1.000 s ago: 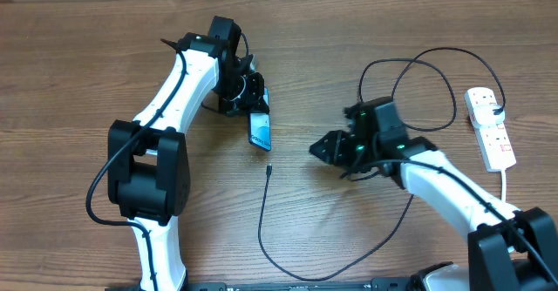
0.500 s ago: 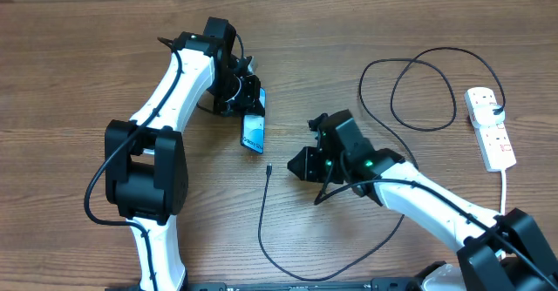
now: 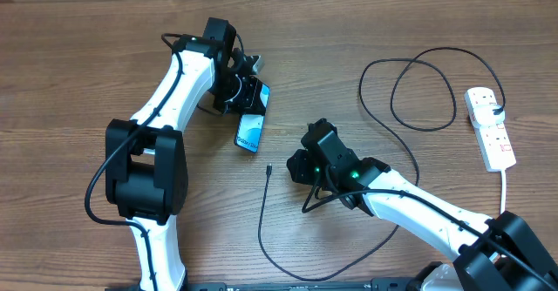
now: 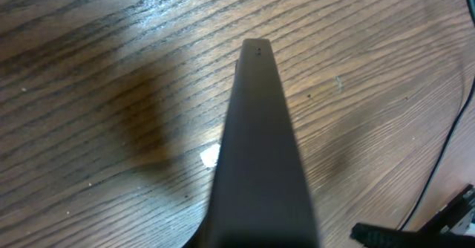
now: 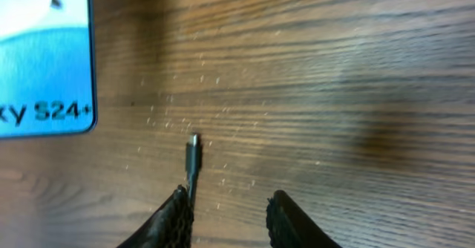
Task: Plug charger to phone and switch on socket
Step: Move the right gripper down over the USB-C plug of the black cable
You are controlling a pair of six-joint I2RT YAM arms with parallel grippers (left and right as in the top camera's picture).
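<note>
Left pincer point(image 3: 246, 98) grips the phone point(image 3: 249, 131) by one end; right pincer point(image 5: 226, 217), narrowly parted and empty, hovers with the charger point(image 5: 193, 150) tip beside one finger.

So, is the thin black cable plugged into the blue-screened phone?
Out: its connector tip lies on bare wood, apart from the phone.

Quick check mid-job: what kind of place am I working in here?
Probably a robotics lab bench: a plain wood-grain table, two robot arms working at it, and a phone, charger and socket as props.
</note>
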